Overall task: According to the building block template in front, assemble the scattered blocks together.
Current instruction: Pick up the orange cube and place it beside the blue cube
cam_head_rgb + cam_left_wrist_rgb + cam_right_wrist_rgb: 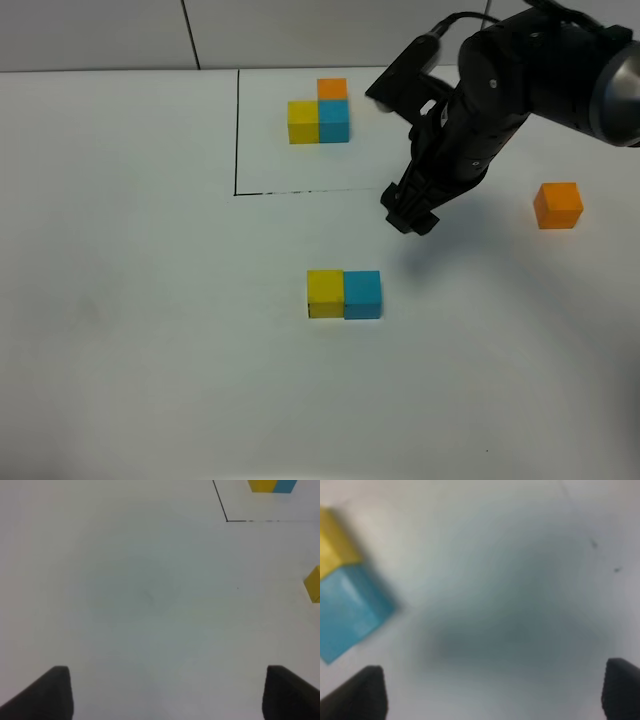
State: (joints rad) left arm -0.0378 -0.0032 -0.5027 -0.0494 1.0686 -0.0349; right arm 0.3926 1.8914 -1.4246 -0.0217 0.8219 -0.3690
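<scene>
The template of yellow, blue and orange cubes sits inside the black drawn frame at the back; part of it shows in the left wrist view. A loose yellow cube and a loose sky-blue cube sit side by side, touching, in the middle. The loose orange cube lies alone at the right. My right gripper hovers open and empty above the table, up and right of the pair, which shows in the right wrist view. My left gripper is open over bare table; the yellow cube's edge shows beside it.
The black frame line runs along the template's left side and its front. White table surface spreads to the left and front. The right arm's black body hangs over the back right.
</scene>
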